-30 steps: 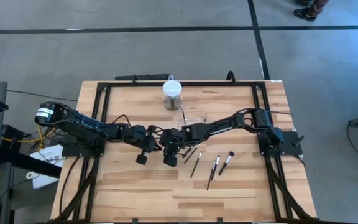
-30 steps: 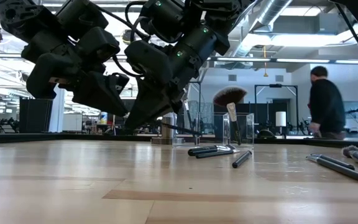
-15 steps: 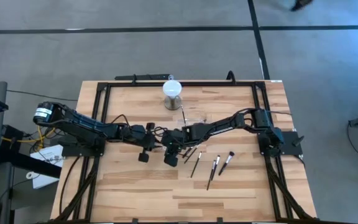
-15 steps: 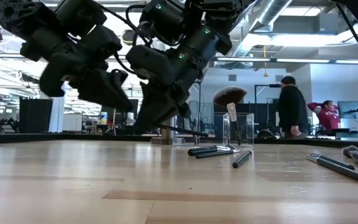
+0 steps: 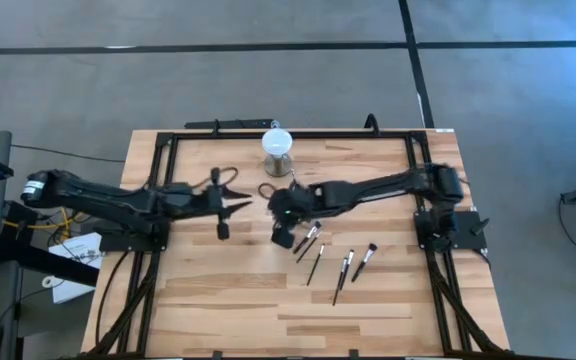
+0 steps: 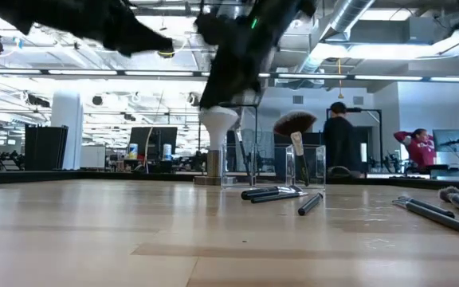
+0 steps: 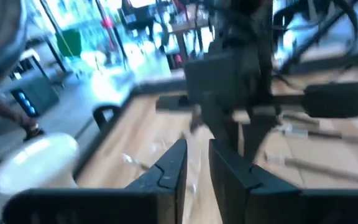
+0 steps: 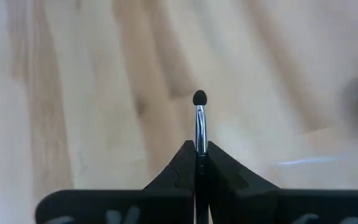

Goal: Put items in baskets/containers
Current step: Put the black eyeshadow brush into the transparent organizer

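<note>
above the middle of the tabletop (image 5: 218,300), the right gripper (image 8: 197,151) was clenched on a thin brush (image 8: 199,121), its small dark tip sticking out past the fingers. the left gripper (image 7: 195,163) was a little released and held nothing. the clear container (image 6: 305,164) stood near the back with a fan brush (image 6: 294,127) inside. other brushes (image 5: 345,267) lay on the wood.

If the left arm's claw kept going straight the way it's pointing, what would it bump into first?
Probably the right gripper. In the high view the left gripper points across the table toward it, and the left wrist view shows that dark arm straight ahead. Height is unclear, so it might pass beside it.
</note>
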`<state>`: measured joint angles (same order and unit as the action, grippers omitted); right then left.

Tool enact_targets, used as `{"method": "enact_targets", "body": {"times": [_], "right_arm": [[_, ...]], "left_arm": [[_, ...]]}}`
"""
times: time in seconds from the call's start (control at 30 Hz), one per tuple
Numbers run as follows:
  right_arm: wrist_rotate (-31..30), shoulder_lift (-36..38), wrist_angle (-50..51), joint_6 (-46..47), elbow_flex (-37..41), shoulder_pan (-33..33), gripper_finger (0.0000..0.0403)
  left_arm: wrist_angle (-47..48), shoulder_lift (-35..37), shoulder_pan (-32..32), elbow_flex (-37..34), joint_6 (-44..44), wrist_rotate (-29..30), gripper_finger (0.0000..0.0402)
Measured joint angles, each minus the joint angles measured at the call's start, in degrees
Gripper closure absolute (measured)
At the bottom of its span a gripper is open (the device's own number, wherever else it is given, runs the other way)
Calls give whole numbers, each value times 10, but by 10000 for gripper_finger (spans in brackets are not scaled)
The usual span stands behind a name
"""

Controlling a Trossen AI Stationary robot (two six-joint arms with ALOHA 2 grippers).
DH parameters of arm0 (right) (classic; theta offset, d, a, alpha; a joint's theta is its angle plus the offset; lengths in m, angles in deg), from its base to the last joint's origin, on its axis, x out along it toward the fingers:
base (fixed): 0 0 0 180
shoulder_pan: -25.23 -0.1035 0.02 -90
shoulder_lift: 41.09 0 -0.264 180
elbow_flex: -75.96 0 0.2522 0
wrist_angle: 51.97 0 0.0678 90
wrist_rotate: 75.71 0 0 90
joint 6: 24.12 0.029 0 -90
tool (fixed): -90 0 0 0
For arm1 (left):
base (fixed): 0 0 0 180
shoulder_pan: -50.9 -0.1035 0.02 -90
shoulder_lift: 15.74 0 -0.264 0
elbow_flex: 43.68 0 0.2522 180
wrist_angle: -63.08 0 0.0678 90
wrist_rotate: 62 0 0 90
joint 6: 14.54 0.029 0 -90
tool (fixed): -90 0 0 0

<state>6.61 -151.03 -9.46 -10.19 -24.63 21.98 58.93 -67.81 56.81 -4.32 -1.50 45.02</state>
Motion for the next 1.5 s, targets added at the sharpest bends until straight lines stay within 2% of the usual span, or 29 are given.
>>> {"method": "enact_targets", "body": {"times": [0.13,0.17,0.23,0.33,0.5,0.6,0.7,0.93,1.1,1.3,1.4,1.5], "right_arm": [[-125,88,23,-66,1,-23,394],[-143,109,7,-92,8,-29,395],[-163,149,-86,-170,43,-39,398],[-138,197,-239,-245,132,-30,398],[-121,230,-467,-236,309,40,393],[-37,206,-618,-202,381,90,396],[32,172,-706,-159,408,124,399],[26,100,-693,-113,413,159,397],[19,79,-685,-109,413,166,397],[12,102,-612,-109,412,163,392],[-25,131,-555,-109,412,156,398],[-31,147,-556,-123,414,149,395]], "left_arm": [[4,48,0,0,0,1,339],[11,56,0,0,0,1,339],[19,64,0,0,0,1,339],[27,63,0,-1,0,1,339],[25,45,0,-1,0,1,339],[25,37,0,-1,1,1,339],[25,36,0,-1,1,1,339],[25,36,0,-1,0,1,339],[28,36,0,-1,-1,1,339],[39,36,0,-1,-19,1,339],[55,36,0,-1,-20,1,339],[64,36,0,-1,-20,1,339]]}}
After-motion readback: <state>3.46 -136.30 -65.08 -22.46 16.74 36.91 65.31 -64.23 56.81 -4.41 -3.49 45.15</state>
